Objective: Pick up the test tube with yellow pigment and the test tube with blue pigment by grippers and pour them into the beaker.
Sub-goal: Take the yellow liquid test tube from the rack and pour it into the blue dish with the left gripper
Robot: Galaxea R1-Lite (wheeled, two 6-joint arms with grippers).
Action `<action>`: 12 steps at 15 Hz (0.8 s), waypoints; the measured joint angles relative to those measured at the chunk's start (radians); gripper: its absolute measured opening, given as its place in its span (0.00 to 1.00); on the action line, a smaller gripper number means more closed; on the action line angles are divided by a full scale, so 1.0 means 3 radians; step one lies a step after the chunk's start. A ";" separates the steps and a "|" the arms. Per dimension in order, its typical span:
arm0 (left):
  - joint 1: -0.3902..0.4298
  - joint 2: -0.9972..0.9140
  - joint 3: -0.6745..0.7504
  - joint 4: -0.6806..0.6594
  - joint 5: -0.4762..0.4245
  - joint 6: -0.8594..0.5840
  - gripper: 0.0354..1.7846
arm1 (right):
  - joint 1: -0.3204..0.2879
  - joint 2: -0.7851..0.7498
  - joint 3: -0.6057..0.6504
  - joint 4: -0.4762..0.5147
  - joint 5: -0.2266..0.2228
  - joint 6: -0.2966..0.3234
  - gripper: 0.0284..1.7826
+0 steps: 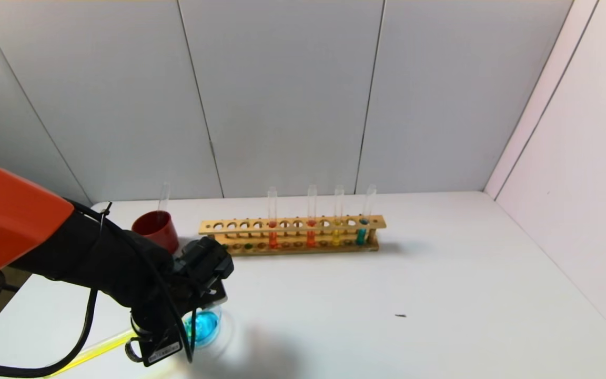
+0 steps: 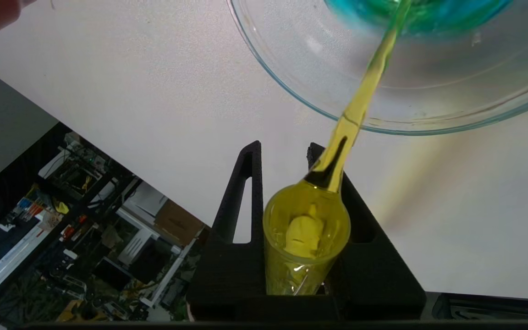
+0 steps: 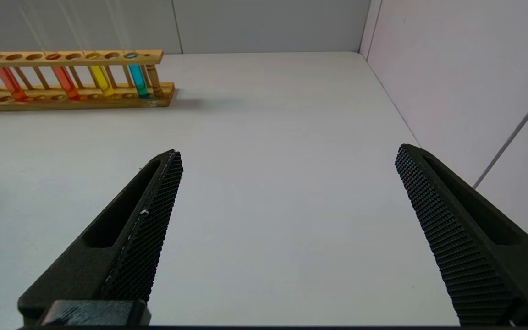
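Note:
My left gripper point(image 2: 284, 151) is shut on the test tube with yellow pigment point(image 2: 307, 233) and holds it tilted, with its mouth over the beaker point(image 2: 291, 96). Pale yellow liquid runs down the tube into the beaker, which holds bright blue liquid that turns green where the two meet. In the head view the gripper point(image 1: 192, 310) hangs over the beaker point(image 1: 213, 337) at the table's front left, and the tube's closed end point(image 1: 92, 350) sticks out past it. A tube with teal liquid shows in the rack. My right gripper point(image 3: 287, 156) is open and empty over bare table.
A dark red cup point(image 1: 157, 229) with an empty clear tube point(image 1: 164, 197) stands behind the left gripper. A wooden rack point(image 1: 292, 231) behind the beaker holds orange, red-orange, golden-yellow and teal tubes. A small dark speck point(image 1: 401, 316) lies to the right. White walls close the back and right.

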 joint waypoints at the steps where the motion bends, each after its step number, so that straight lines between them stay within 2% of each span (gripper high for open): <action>1: -0.0001 0.0009 -0.0005 0.0013 0.0004 -0.0003 0.19 | 0.0000 0.0000 0.0000 0.0001 0.0001 0.0000 0.95; 12: -0.0004 0.0123 -0.0187 0.0301 0.0024 -0.0006 0.19 | 0.0000 0.0000 0.0000 0.0001 0.0000 0.0001 0.95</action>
